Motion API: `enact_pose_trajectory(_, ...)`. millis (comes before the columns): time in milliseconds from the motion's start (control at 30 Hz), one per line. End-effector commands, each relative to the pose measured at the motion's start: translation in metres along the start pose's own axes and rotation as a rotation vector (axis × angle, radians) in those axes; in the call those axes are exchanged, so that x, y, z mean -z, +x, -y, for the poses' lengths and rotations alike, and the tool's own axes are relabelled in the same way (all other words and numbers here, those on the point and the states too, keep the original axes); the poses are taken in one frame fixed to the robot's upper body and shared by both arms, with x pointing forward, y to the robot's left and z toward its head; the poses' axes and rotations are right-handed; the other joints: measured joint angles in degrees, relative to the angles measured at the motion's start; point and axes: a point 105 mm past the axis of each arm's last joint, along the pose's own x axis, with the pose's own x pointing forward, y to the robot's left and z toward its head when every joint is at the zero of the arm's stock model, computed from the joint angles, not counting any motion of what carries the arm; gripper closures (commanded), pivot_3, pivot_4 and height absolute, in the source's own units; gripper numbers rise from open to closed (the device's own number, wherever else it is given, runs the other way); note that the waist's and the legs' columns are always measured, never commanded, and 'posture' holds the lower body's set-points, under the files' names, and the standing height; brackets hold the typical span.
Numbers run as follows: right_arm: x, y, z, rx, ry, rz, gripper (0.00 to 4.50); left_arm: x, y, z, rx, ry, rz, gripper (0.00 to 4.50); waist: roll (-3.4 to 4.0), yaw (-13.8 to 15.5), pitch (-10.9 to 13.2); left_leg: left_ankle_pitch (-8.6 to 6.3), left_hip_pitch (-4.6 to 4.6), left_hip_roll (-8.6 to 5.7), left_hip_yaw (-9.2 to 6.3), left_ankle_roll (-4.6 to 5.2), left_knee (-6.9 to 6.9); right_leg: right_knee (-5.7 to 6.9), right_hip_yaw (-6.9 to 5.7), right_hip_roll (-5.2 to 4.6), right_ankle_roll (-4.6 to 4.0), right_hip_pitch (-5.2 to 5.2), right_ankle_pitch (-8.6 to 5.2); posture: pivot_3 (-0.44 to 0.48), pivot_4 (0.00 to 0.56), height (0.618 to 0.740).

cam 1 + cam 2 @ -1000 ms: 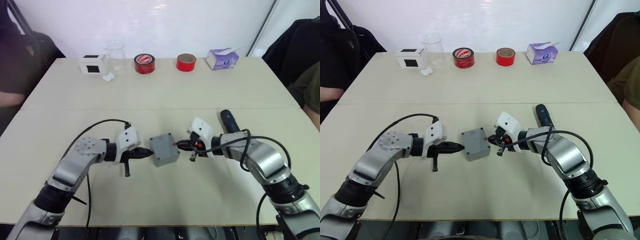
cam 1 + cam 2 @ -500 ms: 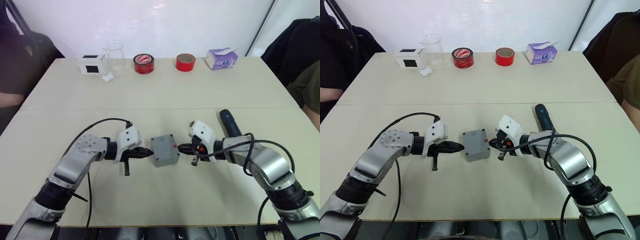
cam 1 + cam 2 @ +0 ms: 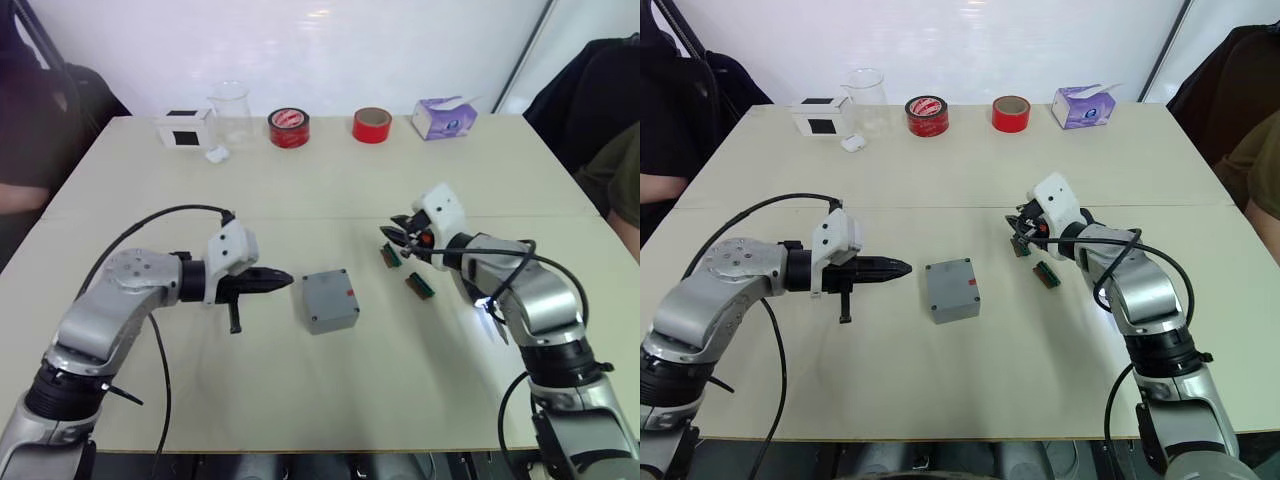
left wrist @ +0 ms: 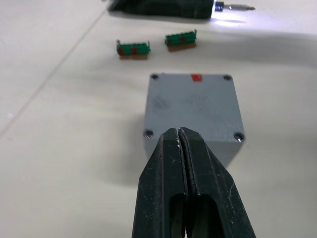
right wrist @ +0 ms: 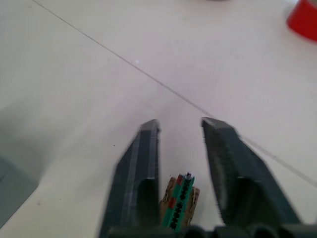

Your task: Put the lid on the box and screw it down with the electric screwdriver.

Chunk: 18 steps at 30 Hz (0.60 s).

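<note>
The grey box (image 3: 328, 298) sits mid-table with a red mark at its edge. Its flat top, the lid (image 4: 190, 99), lies on it with a screw hole at each corner. My left gripper (image 3: 286, 279) is shut and empty, pointing at the box from a short way to its left. My right gripper (image 3: 393, 233) is open beyond the box's far right corner, over a small green connector piece (image 5: 179, 201). The electric screwdriver (image 4: 163, 6) lies on the table past the box with its tip light on. My right forearm mostly covers it in the head views.
A second green piece (image 3: 420, 286) lies right of the box. Along the far edge stand a white box with a black panel (image 3: 186, 128), a glass beaker (image 3: 231, 110), two red tape rolls (image 3: 289, 127), and a tissue pack (image 3: 444, 117). People sit at both table sides.
Both grippers have drawn back from the box, the left one leftward, the right one away toward the far right. Two green pieces now show on the table. The box stays put.
</note>
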Motion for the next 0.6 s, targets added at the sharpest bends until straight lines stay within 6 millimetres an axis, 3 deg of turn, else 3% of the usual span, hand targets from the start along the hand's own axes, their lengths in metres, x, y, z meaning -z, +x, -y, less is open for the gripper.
enact_pose_trajectory(33,-0.003,0.008,0.003,0.012,-0.001,-0.015,1.2,-0.022,-0.005,-0.005,-0.031,0.056,0.059,4.5,0.0,-0.1,0.0,0.0,0.0,0.01,0.0,0.0,0.0,0.0,0.0,0.01,0.0,0.0,0.0,0.0,0.15,0.74)
enact_pose_trajectory(67,0.0,0.009,0.003,0.014,0.011,-0.025,0.89,-0.024,-0.005,-0.005,-0.034,0.054,0.067,4.5,0.0,-0.1,0.0,0.0,0.0,0.01,0.0,0.0,0.0,0.0,0.0,0.01,0.0,0.0,0.0,0.0,0.15,0.74)
enact_pose_trajectory(267,0.019,0.015,0.004,0.035,0.099,-0.097,0.89,-0.032,-0.005,-0.008,-0.053,0.049,0.099,4.5,0.0,0.0,0.0,0.01,-0.01,0.01,0.0,-0.02,0.03,0.02,0.01,0.0,0.0,0.0,0.0,0.0,0.15,0.74)
enact_pose_trajectory(600,0.019,0.018,0.009,0.062,0.164,-0.096,0.89,-0.03,-0.004,-0.011,-0.063,0.039,0.101,4.5,0.0,0.0,0.0,0.02,-0.01,0.01,0.0,-0.04,0.03,0.03,0.01,0.01,0.0,-0.01,0.0,0.0,0.15,0.74)
